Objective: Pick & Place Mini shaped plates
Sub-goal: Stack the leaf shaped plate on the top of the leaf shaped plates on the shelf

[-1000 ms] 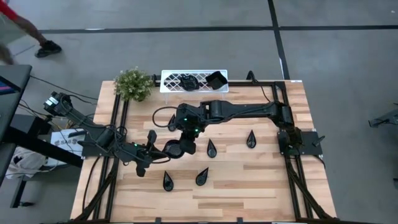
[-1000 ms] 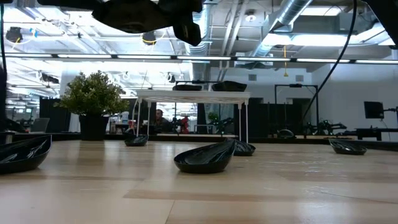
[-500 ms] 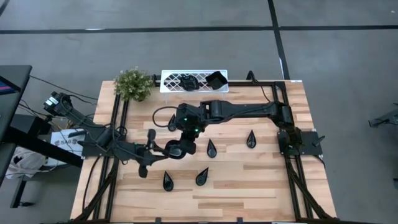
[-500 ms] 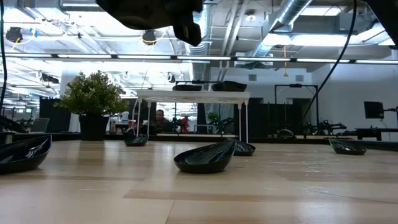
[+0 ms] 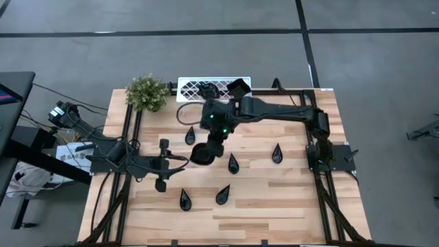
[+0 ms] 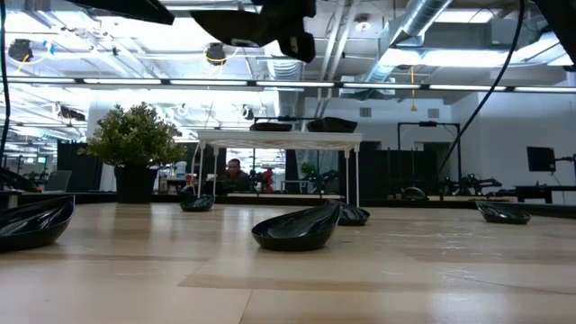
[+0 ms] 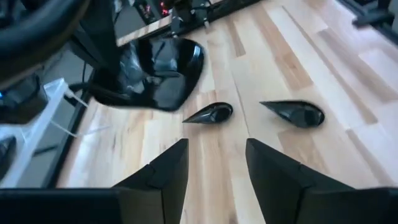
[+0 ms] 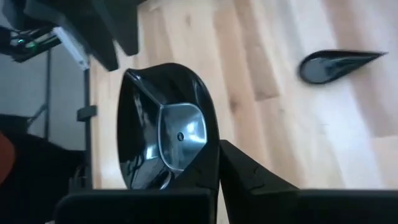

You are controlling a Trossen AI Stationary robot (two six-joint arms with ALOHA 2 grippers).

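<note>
Bare table (image 5: pixel 274 199) near front edge; teardrop plates (image 5: pixel 223 195) crowd the middle.

I am seeing five teardrop plates (image 5: pixel 233 163) lying before the white tray (image 5: pixel 195 88), two dishes sitting on it, one plant (image 5: pixel 147 92) standing beside it.

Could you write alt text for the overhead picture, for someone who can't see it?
Seen from above, the right gripper holds a glossy black plate over a wooden table, while the left gripper, open and empty, sits nearby. Five teardrop plates lie scattered; a white tray and potted plant stand along the far edge.
</note>
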